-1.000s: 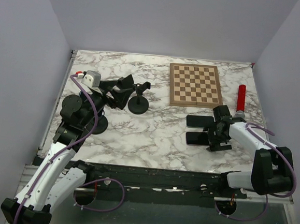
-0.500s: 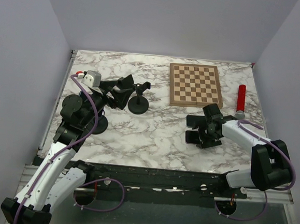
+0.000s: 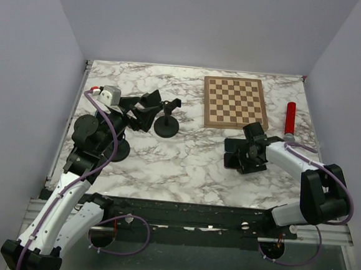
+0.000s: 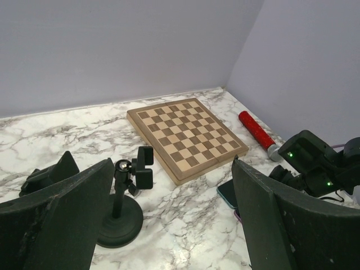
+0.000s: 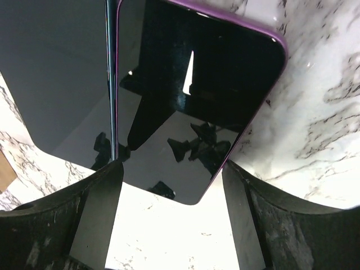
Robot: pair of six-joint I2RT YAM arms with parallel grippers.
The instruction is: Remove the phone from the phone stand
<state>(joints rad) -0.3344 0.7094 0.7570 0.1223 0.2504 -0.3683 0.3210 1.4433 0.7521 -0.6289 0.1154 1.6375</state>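
Observation:
The black phone stand [image 3: 167, 126] stands left of centre, and its clamp holds nothing; it also shows in the left wrist view [image 4: 120, 209]. Two phones lie flat side by side on the marble at the right. One is purple-edged [image 5: 194, 95] and one is dark with a teal edge [image 5: 53, 79]; in the left wrist view only its corner [image 4: 227, 192] shows. My right gripper [image 3: 246, 158] is open, low over them, its jaws either side of the purple phone's end [image 5: 169, 194]. My left gripper [image 3: 150, 111] is open and empty just left of the stand [image 4: 169, 225].
A wooden chessboard [image 3: 235, 102] lies at the back right of centre. A red cylinder [image 3: 290, 118] lies near the right wall. A black round disc [image 3: 119, 150] sits by the left arm. Walls close in the table on the left, the back and the right.
My right gripper has moved left and a little back and turned, from beside the phones to over them. The left arm and the stand have not moved.

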